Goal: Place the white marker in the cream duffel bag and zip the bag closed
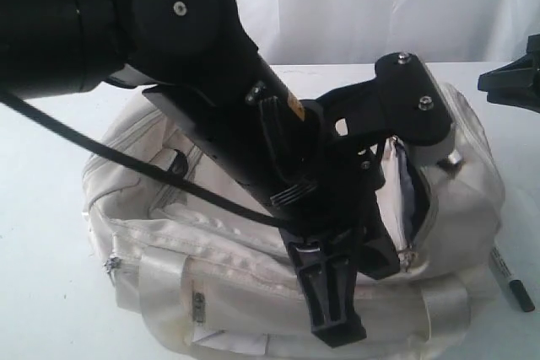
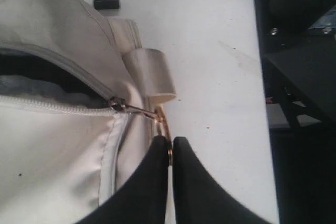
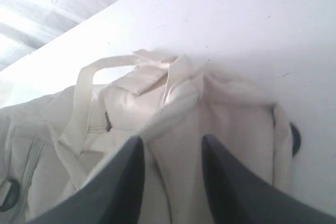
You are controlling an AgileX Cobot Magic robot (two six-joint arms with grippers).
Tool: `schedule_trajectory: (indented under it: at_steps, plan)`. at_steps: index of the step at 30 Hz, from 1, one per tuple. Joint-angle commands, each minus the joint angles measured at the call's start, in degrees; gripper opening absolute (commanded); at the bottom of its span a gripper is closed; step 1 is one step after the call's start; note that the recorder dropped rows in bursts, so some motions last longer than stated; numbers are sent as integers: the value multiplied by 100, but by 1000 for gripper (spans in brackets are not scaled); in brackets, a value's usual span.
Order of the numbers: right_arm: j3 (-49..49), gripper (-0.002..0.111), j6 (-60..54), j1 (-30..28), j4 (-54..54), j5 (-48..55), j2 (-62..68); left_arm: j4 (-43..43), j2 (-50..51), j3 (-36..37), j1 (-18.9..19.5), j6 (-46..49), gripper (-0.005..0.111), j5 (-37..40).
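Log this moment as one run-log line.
left end effector: shut on zipper pull | right end effector: open | cream duffel bag: zipper open | white marker: on table beside bag

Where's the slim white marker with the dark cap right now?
Exterior view, far right: the slim white marker lies on the white table close beside the right end of the cream fabric duffel bag, outside it. Neither wrist view shows it.
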Motion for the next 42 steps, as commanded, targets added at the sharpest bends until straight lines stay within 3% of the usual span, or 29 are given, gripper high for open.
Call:
schedule_trajectory:
  at_steps: [1,10,18,26,33,42]
  plan:
    - [-30,47,-73,-21,-24,-163,-149,-177,-94,37,-69,9,0,231]
    - [-38,49,365,148,-600,273,-1039,-177,-84,37,-69,9,0,-192]
    - [-2,49,1816,942,-2329,638,-2114,-177,-84,37,-69,205,0,-794]
    - [729,49,2367,1533,-2595,618,-2728,-177,-84,37,-69,294,0,-826]
    - [1387,65,2496,1982,-2641,332,-2959,-177,-84,37,-69,308,0,-816]
    - [1387,66,3372,2625,-3638,303,-2974,-177,-84,37,-69,308,0,-806]
